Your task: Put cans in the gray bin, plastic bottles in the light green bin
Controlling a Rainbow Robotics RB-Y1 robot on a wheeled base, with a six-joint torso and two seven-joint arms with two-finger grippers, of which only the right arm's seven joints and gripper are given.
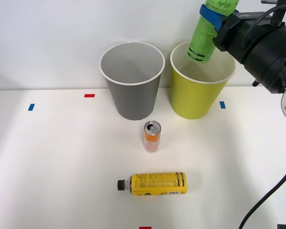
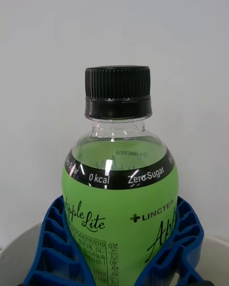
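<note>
Two bottles, one can logged. Right gripper [image 1: 213, 18] was clamped around the green-label bottle [image 1: 206, 32], its blue fingers [image 2: 52, 248] pressed to both sides of the label; the bottle hung tilted with its base over the light green bin [image 1: 196, 98], presumably poised for release. Gray bin [image 1: 132, 100] stood just beside it. Orange can [image 1: 152, 136] stood upright in front of the bins; yellow-label bottle [image 1: 154, 183] lay on its side nearer the robot. White table [image 1: 47, 167] carried small red and blue tape marks [image 1: 89, 95]; plain pale wall behind.
</note>
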